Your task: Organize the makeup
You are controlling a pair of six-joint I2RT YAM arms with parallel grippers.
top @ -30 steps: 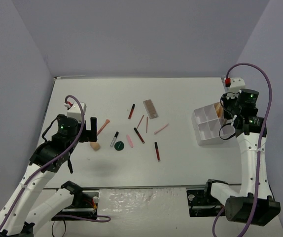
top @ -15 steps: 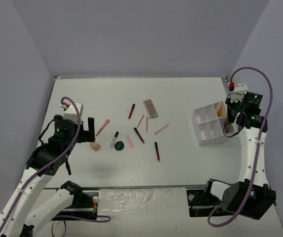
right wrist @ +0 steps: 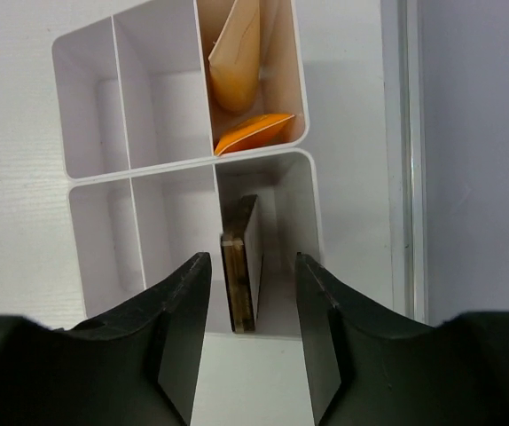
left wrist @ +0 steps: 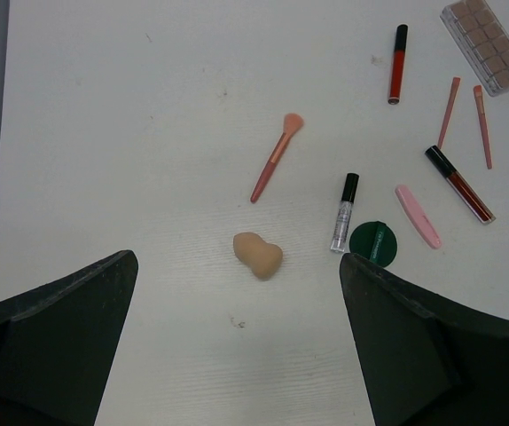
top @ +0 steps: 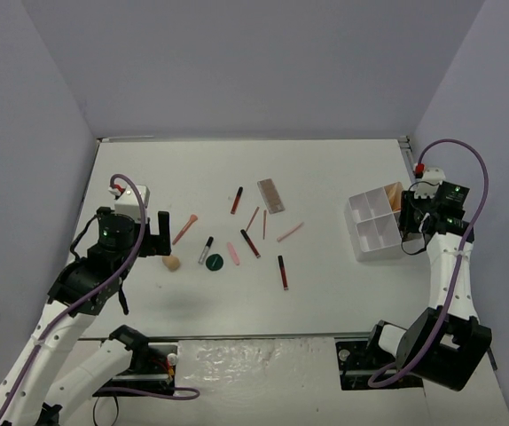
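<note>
The makeup lies mid-table: a brown palette (top: 271, 195), dark-red sticks (top: 236, 200), pink pencils (top: 290, 232), a brush (top: 184, 228), a clear tube (top: 207, 249), a green disc (top: 215, 262) and a beige sponge (top: 173, 263). My left gripper (top: 159, 238) hangs open just short of the sponge (left wrist: 257, 255), with nothing between its fingers. My right gripper (right wrist: 252, 266) is open over the white tray (right wrist: 175, 169). A second brown palette (right wrist: 239, 275) stands on edge in the near right compartment, with a gap to each finger. An orange tube (right wrist: 253, 133) and a beige tube (right wrist: 235, 62) fill the compartment beyond.
The tray (top: 374, 222) sits close to the table's right edge and the side wall. Its other compartments show only white bottoms. Bare tabletop lies between the scattered items and the tray.
My right gripper's jaws have parted and let go of the palette, which now stands in the tray compartment. The right wrist has moved lower. The left arm has barely moved.
</note>
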